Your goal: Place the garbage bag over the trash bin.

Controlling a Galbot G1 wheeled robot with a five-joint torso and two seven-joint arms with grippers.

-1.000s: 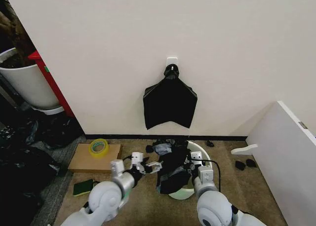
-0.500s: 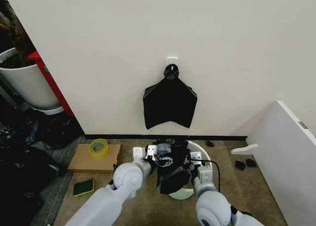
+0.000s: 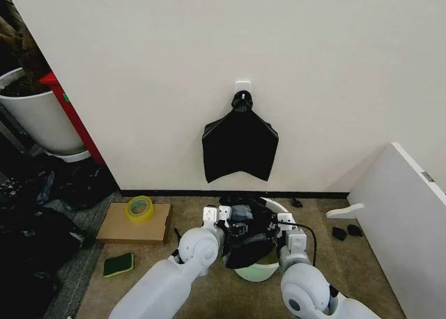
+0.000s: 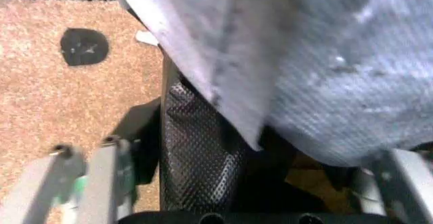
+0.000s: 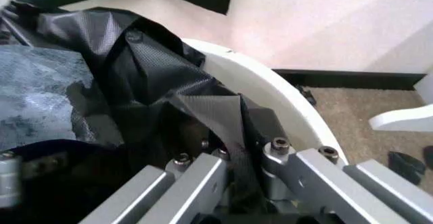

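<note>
1. Over the trash bin, compared with a second ago, the left tool has come in from the left and now sits against the garbage bag; the bag, draped low before, is bunched higher over the rim.
2. Right tool is clenched on a fold of the bag at the bin's right rim. Left tool: open; whether it is closing on the bag cannot be told.
3. Floor is tan carpet under a white wall; a flat black bag hangs on a hook. A cardboard box carries a tape roll.
4. Bag is thin, crinkled, shiny black.
</note>
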